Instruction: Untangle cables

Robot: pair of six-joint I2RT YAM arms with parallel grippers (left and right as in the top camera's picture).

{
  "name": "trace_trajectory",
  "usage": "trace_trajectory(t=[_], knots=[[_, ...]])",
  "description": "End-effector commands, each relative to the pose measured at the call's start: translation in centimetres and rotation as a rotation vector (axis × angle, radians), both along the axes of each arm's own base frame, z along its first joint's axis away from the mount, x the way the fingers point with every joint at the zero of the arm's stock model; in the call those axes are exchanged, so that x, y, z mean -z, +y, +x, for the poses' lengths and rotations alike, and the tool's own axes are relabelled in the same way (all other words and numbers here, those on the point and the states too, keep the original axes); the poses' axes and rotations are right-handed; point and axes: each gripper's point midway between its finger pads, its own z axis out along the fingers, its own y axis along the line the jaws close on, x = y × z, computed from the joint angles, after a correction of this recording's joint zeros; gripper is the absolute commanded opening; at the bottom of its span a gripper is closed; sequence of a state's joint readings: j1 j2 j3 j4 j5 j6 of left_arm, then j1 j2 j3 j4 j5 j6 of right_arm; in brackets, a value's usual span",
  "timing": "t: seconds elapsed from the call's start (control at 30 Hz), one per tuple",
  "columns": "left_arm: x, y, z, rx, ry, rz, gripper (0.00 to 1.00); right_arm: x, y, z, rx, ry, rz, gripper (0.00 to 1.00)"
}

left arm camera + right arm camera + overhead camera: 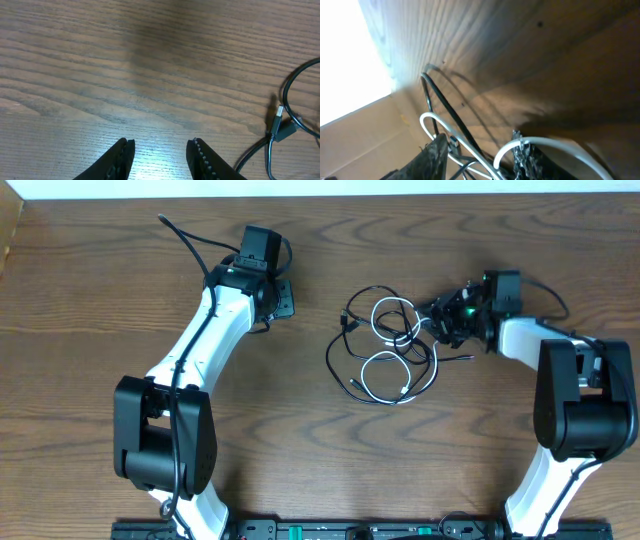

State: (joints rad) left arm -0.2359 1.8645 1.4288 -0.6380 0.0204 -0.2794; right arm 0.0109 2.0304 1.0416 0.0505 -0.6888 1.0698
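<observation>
Right tool point(480, 150) apart astride the cables point(385, 345); I'd pinch just the white cord point(545, 144), lift slowly. Left tool point(160, 150) apart, empty.

No legible text, labels, brands, numbers or signs in overhead or either wrist view.

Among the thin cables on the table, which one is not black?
The white cable. It alone is light in colour; the black cables tangled with it are all dark. In the right wrist view it shows as bright arcs.
</observation>
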Motion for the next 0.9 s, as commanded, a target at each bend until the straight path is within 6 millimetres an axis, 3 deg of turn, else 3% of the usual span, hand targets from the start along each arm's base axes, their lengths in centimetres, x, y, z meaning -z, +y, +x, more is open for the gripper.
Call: trace_trajectory(t=[0.0, 0.23, 0.4, 0.63, 0.8, 0.87], knots=[[0.4, 0.2, -0.1, 0.008, 0.009, 0.013, 0.40, 3.7, -0.6, -2.6, -0.003, 0.057, -0.092, 0.46], [0.4, 0.2, -0.1, 0.008, 0.009, 0.013, 0.39, 3.9, 0.8, -4.5, -0.301, -0.113, -0.184, 0.48], [0.4, 0.2, -0.1, 0.008, 0.009, 0.013, 0.40, 4.1, 0.5, -4.3, -0.283, -0.109, -0.207, 0.37], [0.4, 0.2, -0.1, 0.008, 0.009, 0.013, 0.40, 4.6, -0.1, -3.8, -0.243, -0.098, -0.264, 0.29], [0.4, 0.2, -0.1, 0.008, 0.008, 0.013, 0.40, 4.3, -0.1, -3.1, -0.240, -0.132, -0.267, 0.05], [0.4, 0.2, -0.1, 0.008, 0.008, 0.013, 0.39, 4.0, 0.0, -2.6, -0.246, -0.167, -0.272, 0.02]])
